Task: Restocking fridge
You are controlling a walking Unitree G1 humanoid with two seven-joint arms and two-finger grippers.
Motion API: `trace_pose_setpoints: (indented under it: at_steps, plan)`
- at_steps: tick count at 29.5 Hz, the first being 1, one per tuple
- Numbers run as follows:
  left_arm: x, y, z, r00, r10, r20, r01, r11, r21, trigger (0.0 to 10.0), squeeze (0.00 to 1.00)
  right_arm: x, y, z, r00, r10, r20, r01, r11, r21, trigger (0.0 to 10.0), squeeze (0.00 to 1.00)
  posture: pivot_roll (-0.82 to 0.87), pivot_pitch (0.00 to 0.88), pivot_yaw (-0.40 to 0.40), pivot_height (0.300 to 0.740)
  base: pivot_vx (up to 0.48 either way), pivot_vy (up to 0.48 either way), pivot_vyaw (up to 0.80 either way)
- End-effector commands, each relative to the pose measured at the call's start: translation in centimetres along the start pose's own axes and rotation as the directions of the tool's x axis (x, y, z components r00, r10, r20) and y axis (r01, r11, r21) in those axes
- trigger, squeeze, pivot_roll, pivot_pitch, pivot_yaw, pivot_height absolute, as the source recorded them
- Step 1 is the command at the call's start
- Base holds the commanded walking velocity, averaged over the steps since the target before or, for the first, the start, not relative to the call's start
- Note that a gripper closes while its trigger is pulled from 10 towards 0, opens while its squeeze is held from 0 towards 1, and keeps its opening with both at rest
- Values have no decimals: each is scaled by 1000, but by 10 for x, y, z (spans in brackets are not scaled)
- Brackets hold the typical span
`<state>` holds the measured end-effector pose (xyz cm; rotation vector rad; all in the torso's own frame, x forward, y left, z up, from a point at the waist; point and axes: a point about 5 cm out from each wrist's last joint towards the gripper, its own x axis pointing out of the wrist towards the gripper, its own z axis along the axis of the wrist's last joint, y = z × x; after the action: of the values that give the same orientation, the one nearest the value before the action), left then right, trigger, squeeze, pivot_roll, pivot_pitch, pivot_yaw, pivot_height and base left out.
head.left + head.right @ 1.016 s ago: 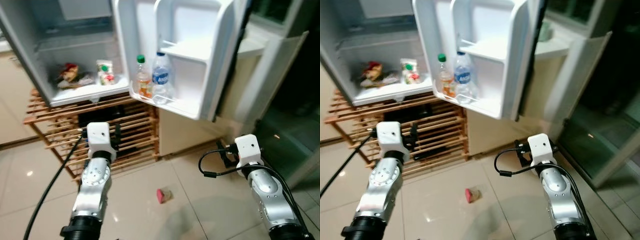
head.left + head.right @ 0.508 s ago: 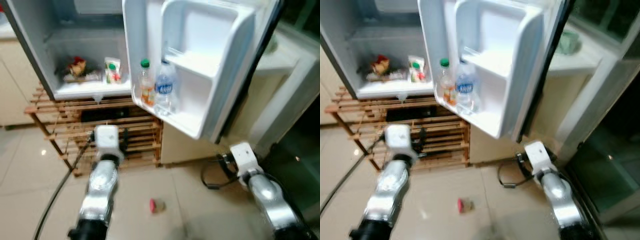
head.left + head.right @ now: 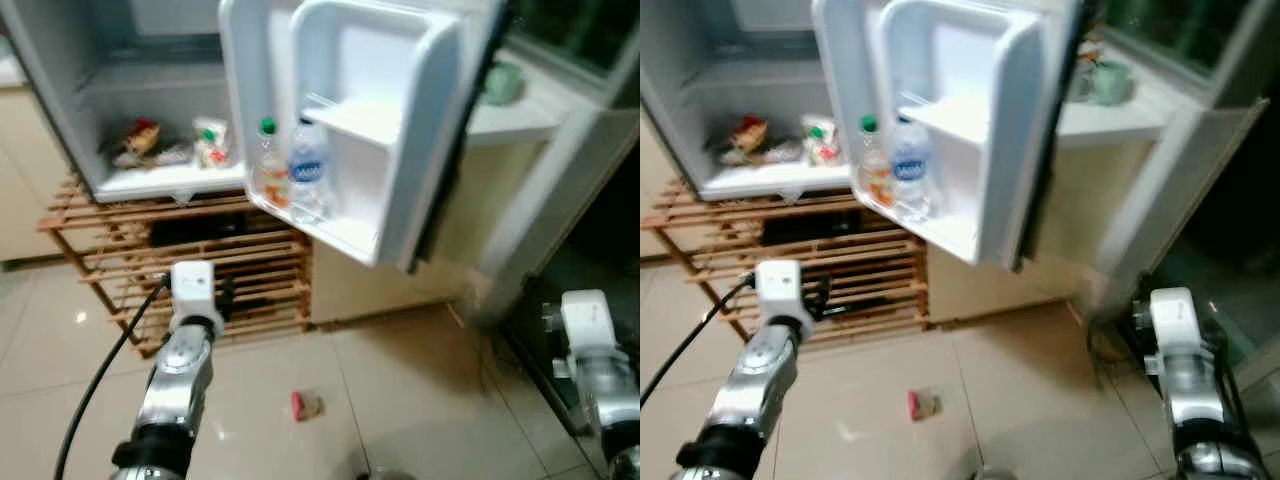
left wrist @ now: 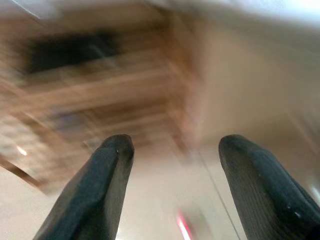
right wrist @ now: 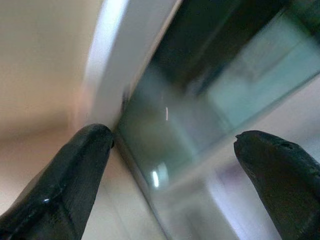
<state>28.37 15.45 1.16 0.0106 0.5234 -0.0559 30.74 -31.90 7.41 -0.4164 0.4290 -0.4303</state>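
Observation:
The fridge door (image 3: 350,130) stands open, and its lower shelf holds a green-capped bottle (image 3: 267,165) beside a water bottle (image 3: 308,168). Inside the fridge compartment (image 3: 150,100) lie a small packet (image 3: 210,143) and a reddish bag (image 3: 135,140). A small red item (image 3: 305,404) lies on the tiled floor. My left gripper (image 4: 172,150) is open and empty, held low in front of the wooden rack, with the red item blurred below it. My right gripper (image 5: 175,145) is open and empty, facing a dark glass panel at the far right.
A slatted wooden rack (image 3: 110,250) stands under the fridge. A pale counter with a green cup (image 3: 500,82) is behind the door. A glass door (image 3: 600,240) with a light frame is at the right. A black cable (image 3: 100,380) trails from my left arm.
The camera has shifted and the views are blurred. My right arm has swung right, away from below the fridge door toward the glass door. Both grippers stay empty.

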Motion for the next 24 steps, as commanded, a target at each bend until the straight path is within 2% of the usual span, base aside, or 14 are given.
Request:
trace_pose_setpoints:
  at_steps: [1, 2, 3, 4, 5, 9, 11, 13, 17, 22, 23, 24]
  plan:
    - [0, -5, -22, 993, -7, -120, 9, 1000, 16, 10000, 0, 4, -5, 15, 999, -23, 41, 22, 999, 29, 10000, 424, -188, 0, 13, 740, 0, 0, 0]
    - [-1, -5, -33, 984, -36, -173, 33, 999, -17, 10000, 0, 9, -2, 42, 994, -24, 103, 20, 999, 41, 10000, 412, -186, 0, 12, 740, 0, 0, 0]
    - [-1, -5, -33, 984, -36, -173, 33, 999, -17, 10000, 0, 9, -2, 42, 994, -24, 103, 20, 999, 41, 10000, 412, -186, 0, 12, 740, 0, 0, 0]
    - [-3, -11, -42, 967, -129, -220, 120, 991, -55, 10000, 0, 11, 1, 57, 992, -16, 125, 8, 998, 60, 10000, 412, -168, 0, -1, 740, 0, 0, 0]
    - [-7, -14, -59, 928, -212, -307, 201, 977, -67, 10000, 0, 13, 11, 83, 988, 23, 150, -42, 991, 129, 10000, 404, -156, 0, -6, 740, 0, 0, 0]
    - [-12, -5, -76, 891, -217, -399, 215, 975, -49, 10000, 0, 12, 30, 113, 978, 114, 173, -155, 958, 243, 10000, 396, -144, 0, -9, 740, 0, 0, 0]
    - [-17, 1, -89, 864, -209, -459, 219, 975, -31, 10000, 0, 9, 47, 129, 961, 198, 193, -245, 933, 263, 10000, 392, -146, 0, -6, 740, 0, 0, 0]
    - [-18, 2, -92, 858, -202, -473, 217, 976, -23, 10000, 0, 8, 52, 131, 956, 217, 196, -263, 930, 257, 10000, 392, -146, 0, -6, 740, 0, 0, 0]
    - [-21, 5, -100, 839, -203, -505, 246, 969, 18, 10000, 0, -5, 85, 161, 910, 327, 256, -382, 900, 210, 10000, 384, -134, 0, -16, 740, 0, 0, 0]
    - [-17, 8, -95, 857, -185, -482, 237, 970, 48, 10000, 0, -21, 111, 192, 852, 402, 335, -489, 840, 234, 10000, 388, -113, 0, -35, 740, 0, 0, 0]
    - [-16, 9, -94, 863, -177, -473, 230, 972, 56, 10000, 0, -28, 123, 200, 828, 434, 354, -530, 812, 245, 10000, 392, -101, 0, -47, 740, 0, 0, 0]
    - [-16, 9, -94, 863, -177, -473, 230, 972, 56, 10000, 0, -28, 123, 200, 828, 434, 354, -530, 812, 245, 10000, 392, -101, 0, -47, 740, 0, 0, 0]
